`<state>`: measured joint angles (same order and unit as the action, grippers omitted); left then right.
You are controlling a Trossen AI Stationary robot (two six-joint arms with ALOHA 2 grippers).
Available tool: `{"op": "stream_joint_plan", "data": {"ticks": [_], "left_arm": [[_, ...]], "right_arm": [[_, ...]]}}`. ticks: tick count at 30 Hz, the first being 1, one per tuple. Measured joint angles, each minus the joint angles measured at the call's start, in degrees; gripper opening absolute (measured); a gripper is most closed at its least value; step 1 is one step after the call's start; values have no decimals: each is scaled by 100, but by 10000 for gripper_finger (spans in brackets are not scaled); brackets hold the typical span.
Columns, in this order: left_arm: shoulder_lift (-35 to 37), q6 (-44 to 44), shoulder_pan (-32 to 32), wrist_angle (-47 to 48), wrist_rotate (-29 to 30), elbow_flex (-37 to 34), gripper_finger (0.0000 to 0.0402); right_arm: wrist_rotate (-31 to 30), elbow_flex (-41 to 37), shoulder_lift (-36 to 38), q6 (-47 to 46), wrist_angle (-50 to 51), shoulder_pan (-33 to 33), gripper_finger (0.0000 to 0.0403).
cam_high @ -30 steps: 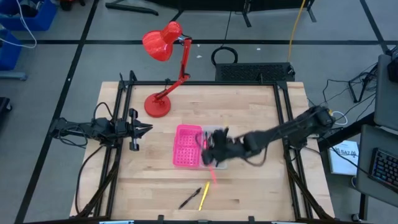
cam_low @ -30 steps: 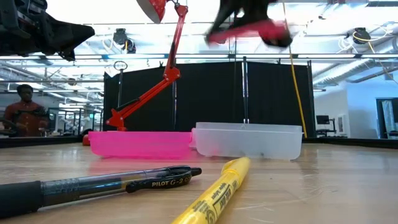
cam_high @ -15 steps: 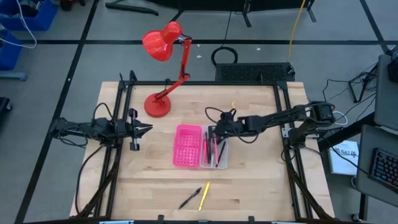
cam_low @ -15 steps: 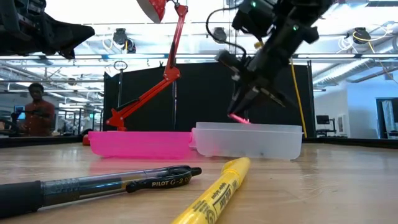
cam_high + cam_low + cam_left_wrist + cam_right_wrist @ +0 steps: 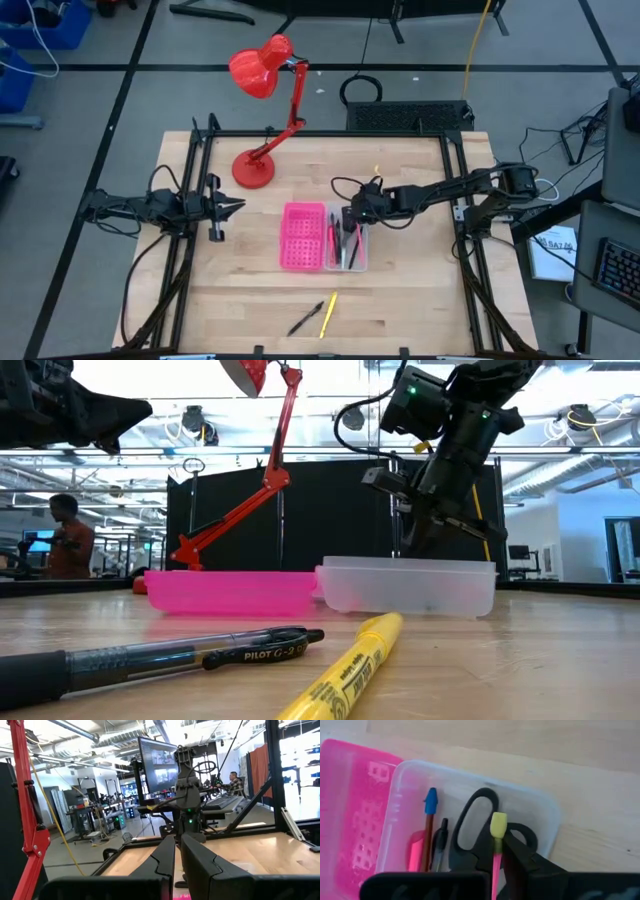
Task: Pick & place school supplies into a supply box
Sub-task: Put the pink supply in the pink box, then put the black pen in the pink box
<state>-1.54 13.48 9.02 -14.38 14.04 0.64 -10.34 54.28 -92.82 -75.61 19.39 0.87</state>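
Observation:
The supply box lies open in mid-table, a pink perforated half [image 5: 302,236] joined to a clear tray [image 5: 348,245]. In the tray lie black-handled scissors [image 5: 472,832], a blue-capped pencil [image 5: 429,827] and a black pen [image 5: 440,845]. My right gripper [image 5: 352,212] hangs over the tray's far end, shut on a pink pencil [image 5: 497,840] with a yellow cap. A black pen [image 5: 303,320] and a yellow highlighter [image 5: 327,313] lie flat near the front edge. My left gripper [image 5: 235,207] waits slightly open above the table's left side. My right gripper pinches the pink pencil's shaft [image 5: 496,865] between its two fingers, a little behind the yellow-capped end [image 5: 498,826]. The fingers slant down from the table's right side, and the pencil lies across them. Its capped end juts past the fingertips over the scissors' handles; I cannot tell whether it touches them.
A red desk lamp [image 5: 262,70] stands with its base [image 5: 252,170] at the table's far left. Black frame rails [image 5: 195,160] run along the left and right edges. Bare wood lies between the box and the front edge. A person [image 5: 60,540] shows in the room beyond.
My right gripper has carried the pink pencil from high beside the box toward the table's far edge and down, tipping it steeper. It now stands low over the clear tray's far end, and in the last half second it has hardly moved.

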Motion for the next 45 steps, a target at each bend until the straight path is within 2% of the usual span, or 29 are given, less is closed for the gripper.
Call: {"op": "stream_joint_plan", "data": {"ticks": [7, 17, 27, 31, 34, 43, 45], "left_arm": [[0, -5, 0, -30, 0, 0, 42], [0, -23, 0, -23, -46, 0, 42], [0, -49, 0, -17, -48, 0, 42], [0, -110, 0, -13, -48, 0, 42], [0, -90, 0, -79, -48, 0, 42], [-1, -106, 0, -227, -24, 0, 42], [-33, -88, 0, -189, -48, 0, 42]], "right_arm": [[3, 0, 0, 192, -122, -12, 24], [8, 0, 0, 363, -134, -19, 93], [14, 0, 173, 1127, -180, -1, 138], [9, 0, 592, 1794, -201, 100, 138], [11, 2, 992, 2629, -228, 150, 136], [-3, 2, 2002, 6319, -513, 168, 135], [-6, 5, 2090, 6798, -591, 168, 133]]}}
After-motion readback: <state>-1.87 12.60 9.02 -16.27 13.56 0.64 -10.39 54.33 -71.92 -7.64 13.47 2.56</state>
